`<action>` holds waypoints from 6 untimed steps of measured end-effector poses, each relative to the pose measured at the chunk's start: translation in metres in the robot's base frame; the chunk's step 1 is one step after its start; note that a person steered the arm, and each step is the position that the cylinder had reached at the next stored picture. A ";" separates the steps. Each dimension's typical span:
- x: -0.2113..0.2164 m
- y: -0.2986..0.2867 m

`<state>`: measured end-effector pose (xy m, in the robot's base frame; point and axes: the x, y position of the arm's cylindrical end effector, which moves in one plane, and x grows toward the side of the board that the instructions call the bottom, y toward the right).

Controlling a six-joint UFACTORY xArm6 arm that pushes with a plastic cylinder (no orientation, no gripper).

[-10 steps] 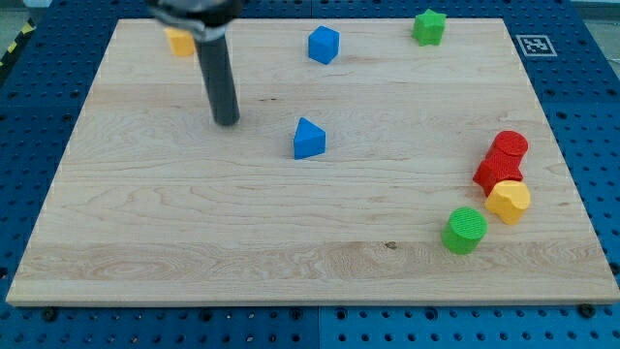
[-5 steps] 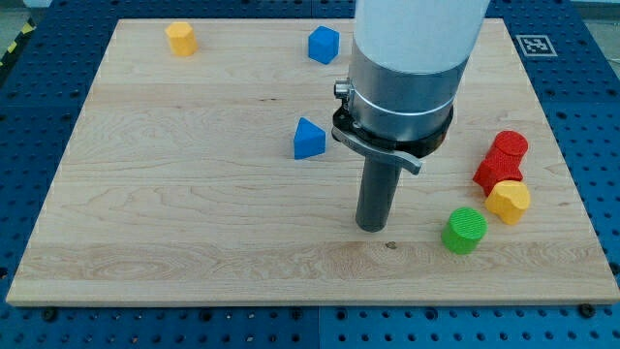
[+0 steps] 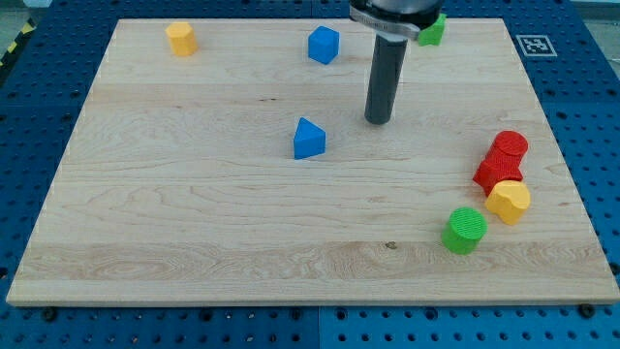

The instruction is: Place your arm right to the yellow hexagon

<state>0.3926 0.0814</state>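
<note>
Progress looks slight: on the pale wooden board [image 3: 194, 223], my tip [image 3: 379, 121] rests in the upper middle, with no jaws to open or shut, well apart from the ridged plastic yellow hexagon [image 3: 508, 201] near the top left corner. Reaching its right side remains.
</note>
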 end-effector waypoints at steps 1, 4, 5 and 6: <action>0.000 0.020; -0.014 0.010; -0.021 -0.068; -0.027 -0.096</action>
<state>0.3660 -0.0151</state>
